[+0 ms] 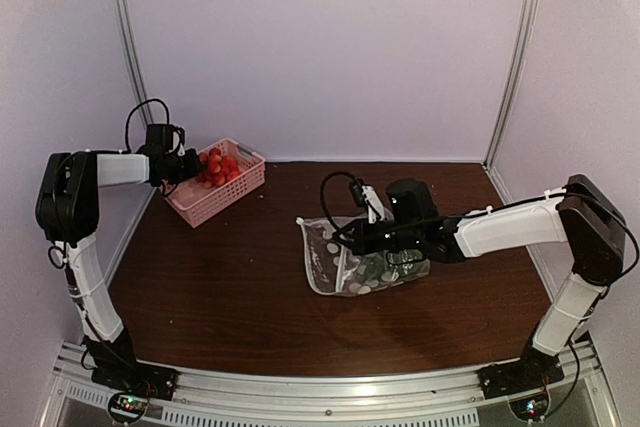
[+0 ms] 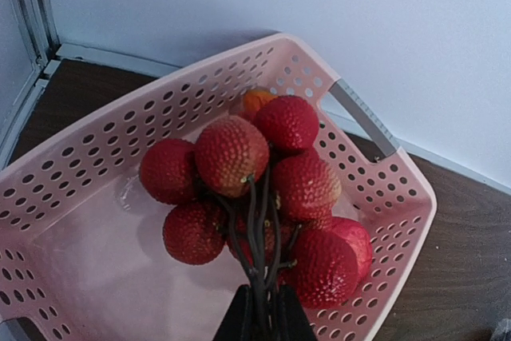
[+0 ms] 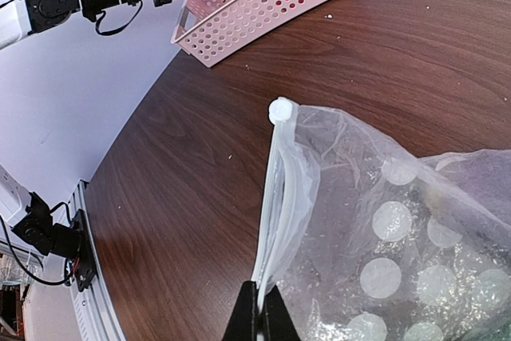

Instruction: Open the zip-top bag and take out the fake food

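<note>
Left wrist view: the left hand point(image 2: 259, 321) is clamped on the dark stems of the bunch of red bumpy balls point(image 2: 255, 189), jaws nearly together around the stalks. The bunch lies straight ahead of the fingertips, within the walls of the pink lattice basket point(image 2: 72, 173). Whether the lowest balls touch the basket floor cannot be told. A small orange piece point(image 2: 257, 101) shows behind the bunch.

Right wrist view: the right hand point(image 3: 257, 317) is pinched shut on the edge of the zip-top bag point(image 3: 383, 221), at the near end of its white zip strip point(image 3: 275, 197). The strip's long axis runs directly away from this hand to a round white end tab point(image 3: 280, 109). The bag lies on the tabletop point(image 3: 184, 181) near the middle, well apart from the basket at the far left.

Assessment: the bunch is out of the bag and placed for release; letting go should leave it inside the rim. Dark and greenish shapes show through the plastic in the top view, probably remaining pieces. The right arm holds the bag, and the left must cross the tabletop to reach its mouth.
</note>
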Controlling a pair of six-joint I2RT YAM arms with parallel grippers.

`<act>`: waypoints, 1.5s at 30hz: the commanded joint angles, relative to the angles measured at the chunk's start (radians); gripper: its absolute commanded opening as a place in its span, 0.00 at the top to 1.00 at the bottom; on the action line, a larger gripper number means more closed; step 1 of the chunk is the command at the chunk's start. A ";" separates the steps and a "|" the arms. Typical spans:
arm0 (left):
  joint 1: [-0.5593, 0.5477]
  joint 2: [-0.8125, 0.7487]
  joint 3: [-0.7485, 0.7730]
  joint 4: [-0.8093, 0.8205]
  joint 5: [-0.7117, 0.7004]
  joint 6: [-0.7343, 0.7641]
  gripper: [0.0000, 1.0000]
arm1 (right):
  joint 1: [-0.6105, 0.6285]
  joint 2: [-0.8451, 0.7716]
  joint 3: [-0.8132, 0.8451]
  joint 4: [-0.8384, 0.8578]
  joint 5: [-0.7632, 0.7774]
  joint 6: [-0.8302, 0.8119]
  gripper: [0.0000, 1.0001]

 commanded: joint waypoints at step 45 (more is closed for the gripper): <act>-0.343 -0.596 -0.613 0.286 0.158 -0.084 0.42 | 0.050 0.025 0.076 0.026 0.003 0.042 1.00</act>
